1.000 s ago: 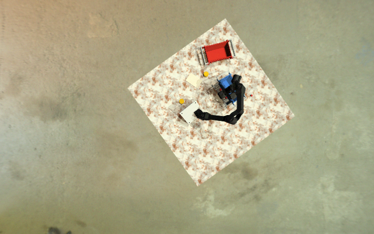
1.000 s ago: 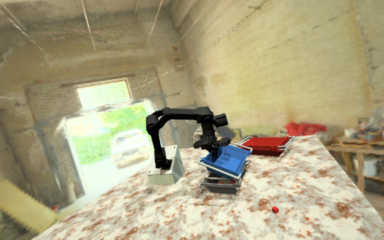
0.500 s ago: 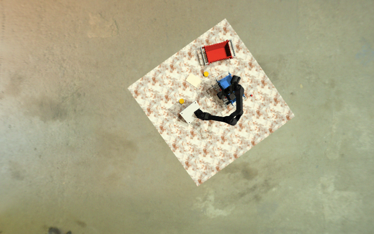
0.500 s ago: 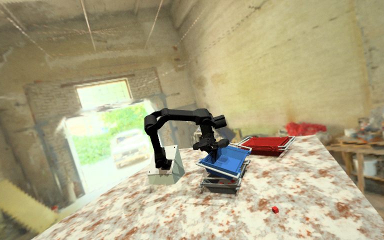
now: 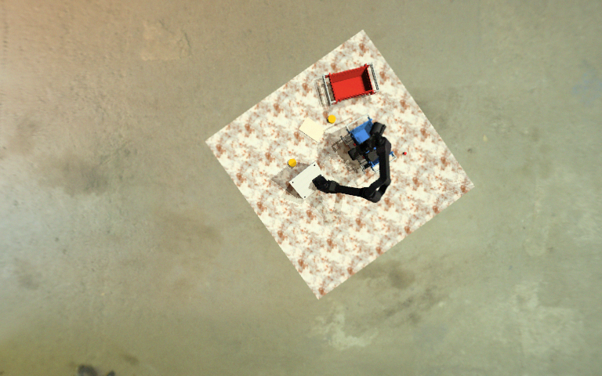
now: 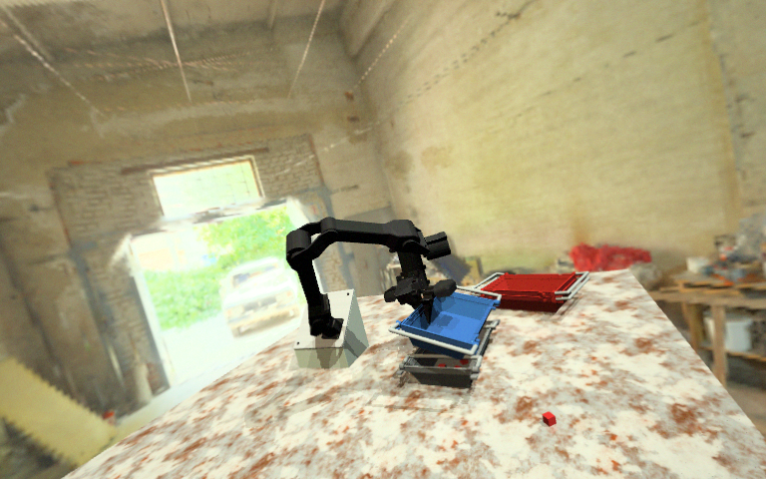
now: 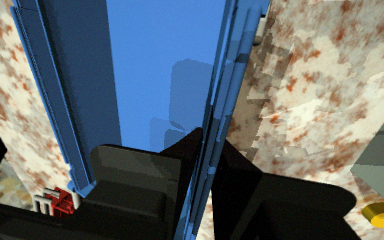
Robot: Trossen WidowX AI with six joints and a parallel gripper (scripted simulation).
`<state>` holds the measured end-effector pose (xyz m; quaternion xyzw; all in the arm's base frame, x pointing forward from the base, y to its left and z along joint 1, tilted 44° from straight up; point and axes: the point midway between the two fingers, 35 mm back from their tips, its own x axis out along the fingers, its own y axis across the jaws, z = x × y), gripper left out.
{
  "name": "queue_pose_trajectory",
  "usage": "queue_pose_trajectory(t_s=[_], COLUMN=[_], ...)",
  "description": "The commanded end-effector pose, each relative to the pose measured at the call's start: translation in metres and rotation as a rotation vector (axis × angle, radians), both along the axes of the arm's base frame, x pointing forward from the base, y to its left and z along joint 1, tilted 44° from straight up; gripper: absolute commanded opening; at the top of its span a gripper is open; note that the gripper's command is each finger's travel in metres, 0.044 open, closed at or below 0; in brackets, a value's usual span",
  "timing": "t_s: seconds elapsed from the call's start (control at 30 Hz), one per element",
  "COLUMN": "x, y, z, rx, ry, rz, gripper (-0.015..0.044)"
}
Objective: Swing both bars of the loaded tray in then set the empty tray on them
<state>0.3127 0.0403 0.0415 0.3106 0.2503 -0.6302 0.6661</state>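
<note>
The empty blue tray point(image 5: 361, 131) point(image 6: 464, 317) point(image 7: 154, 40) hangs over the grey tray, tilted down towards the right in the exterior view. Its wire bars stick out at its ends. My gripper point(image 6: 429, 309) point(image 7: 206, 133) is shut on the blue tray's long side wall. The loaded grey tray point(image 6: 441, 374) stands on the table directly below. A red block point(image 6: 463, 361) shows inside it. A wire bar shows at its near end, but the blue tray and the arm hide much of its top. I cannot tell how both bars lie, or whether the trays touch.
A red tray point(image 5: 350, 84) point(image 6: 530, 287) with wire bars stands at the far side. A loose red block point(image 5: 404, 153) point(image 6: 548, 418) lies on the table. Two yellow discs point(image 5: 331, 119) point(image 5: 291, 162) and a cream pad point(image 5: 311, 128) lie between the red tray and the white base box point(image 5: 303, 181).
</note>
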Motion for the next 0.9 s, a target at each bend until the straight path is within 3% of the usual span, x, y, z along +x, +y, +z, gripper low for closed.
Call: queue_pose_trajectory(t_s=[0.0, 0.87], x=[-0.0038, -0.0076], y=[-0.0044, -0.0109], z=[-0.0033, -0.0107], rx=[0.002, 0.002], ry=[0.017, 0.017], rz=[-0.011, -0.011], gripper=[0.0000, 0.0000])
